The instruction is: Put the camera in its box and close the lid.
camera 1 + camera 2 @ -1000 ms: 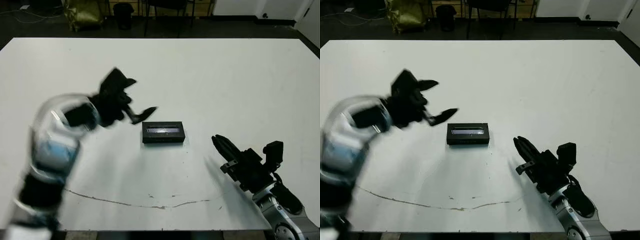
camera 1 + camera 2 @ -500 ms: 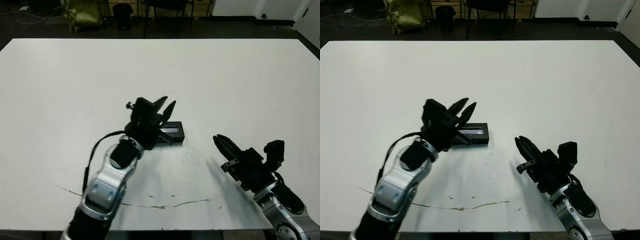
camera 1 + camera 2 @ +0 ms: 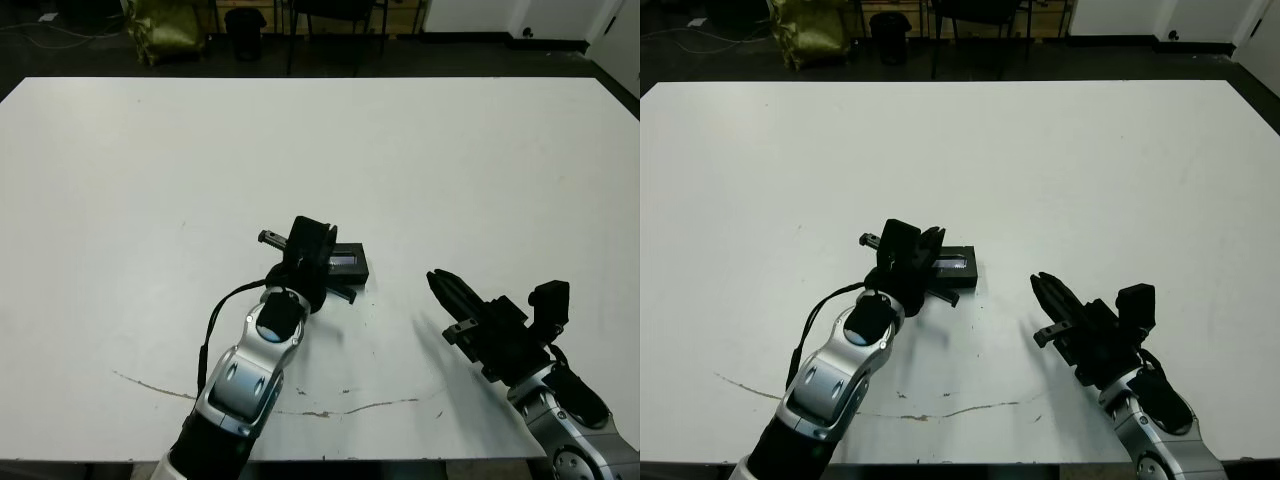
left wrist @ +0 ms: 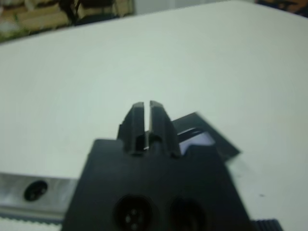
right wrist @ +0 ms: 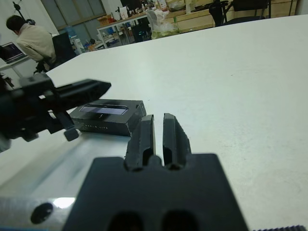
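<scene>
Left pincer (image 3: 318,262) dropped over lidded box (image 3: 350,263), right pincer (image 3: 446,293) apart

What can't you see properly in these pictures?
- The camera: in no view. The lid lies on the box, so the inside is hidden.
- The box's near-left end: in the head views the left gripper covers it.
- Left wrist view: blurred; the gripper's body hides most of the box, one corner shows.
- The right gripper: in its wrist view its own body fills the bottom.
- The person far off: too small for detail.
</scene>
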`<state>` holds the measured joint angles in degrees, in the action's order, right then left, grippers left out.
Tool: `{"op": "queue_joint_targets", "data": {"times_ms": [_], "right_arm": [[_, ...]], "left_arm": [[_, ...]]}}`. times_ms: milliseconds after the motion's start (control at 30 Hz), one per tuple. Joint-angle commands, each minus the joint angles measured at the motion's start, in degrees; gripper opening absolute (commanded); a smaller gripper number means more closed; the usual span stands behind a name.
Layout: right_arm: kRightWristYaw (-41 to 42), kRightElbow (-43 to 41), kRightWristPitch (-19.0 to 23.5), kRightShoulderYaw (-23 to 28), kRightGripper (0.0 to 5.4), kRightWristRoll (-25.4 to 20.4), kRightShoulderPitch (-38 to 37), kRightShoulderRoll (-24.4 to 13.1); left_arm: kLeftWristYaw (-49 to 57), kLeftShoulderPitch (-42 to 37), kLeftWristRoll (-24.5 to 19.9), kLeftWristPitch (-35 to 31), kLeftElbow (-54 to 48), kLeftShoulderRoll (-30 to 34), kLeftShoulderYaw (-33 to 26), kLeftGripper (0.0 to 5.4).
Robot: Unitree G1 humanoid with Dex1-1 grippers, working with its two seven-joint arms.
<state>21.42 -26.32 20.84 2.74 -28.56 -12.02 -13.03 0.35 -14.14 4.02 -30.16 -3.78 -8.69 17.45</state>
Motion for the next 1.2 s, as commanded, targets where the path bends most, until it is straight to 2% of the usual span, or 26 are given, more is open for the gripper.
{"op": "queue_joint_targets", "data": {"times_ms": [33, 200, 333, 567, 933, 1033, 1133, 1200], "right_arm": [[0.6, 0.9, 0.2, 0.4, 0.0, -0.3, -0.6, -0.3], [0.7, 1.1, -0.3, 0.2, 0.0, 0.0, -0.5, 0.1], [0.8, 1.1, -0.1, 0.2, 0.0, 0.0, -0.7, -0.1], [0.7, 0.8, -0.3, 0.3, 0.0, 0.1, -0.9, 0.0], [0.7, 1.1, -0.1, 0.2, 0.0, 0.0, -0.8, 0.0], [0.7, 1.3, -0.9, 0.0, 0.0, 0.7, -0.9, 0.1], [0.9, 1.6, -1.6, 0.2, 0.0, 0.3, -0.6, 0.5], [-1.2, -0.2, -0.5, 0.0, 0.0, 1.5, -0.9, 0.4]], "left_arm": [[1.4, -0.5, -1.6, -4.7, 2.8, -3.1, -2.3, 0.02], [3.4, -2.7, -4.2, -10.4, 5.9, -4.2, -5.1, 0.02], [4.0, -3.2, -6.0, -12.3, 7.8, -4.6, -6.8, 0.02], [4.3, -2.2, -7.8, -11.6, 9.4, -4.4, -6.8, 0.02], [4.7, 0.0, -8.7, -12.5, 2.5, -3.5, -5.6, 0.02], [4.2, 1.1, -10.0, -11.4, -1.8, -3.2, -6.4, 0.02], [3.2, 3.1, -10.6, -6.8, -6.5, -1.5, -5.9, 0.02], [2.7, 4.7, -10.0, -2.4, -10.5, 0.2, -5.6, 0.02]]}}
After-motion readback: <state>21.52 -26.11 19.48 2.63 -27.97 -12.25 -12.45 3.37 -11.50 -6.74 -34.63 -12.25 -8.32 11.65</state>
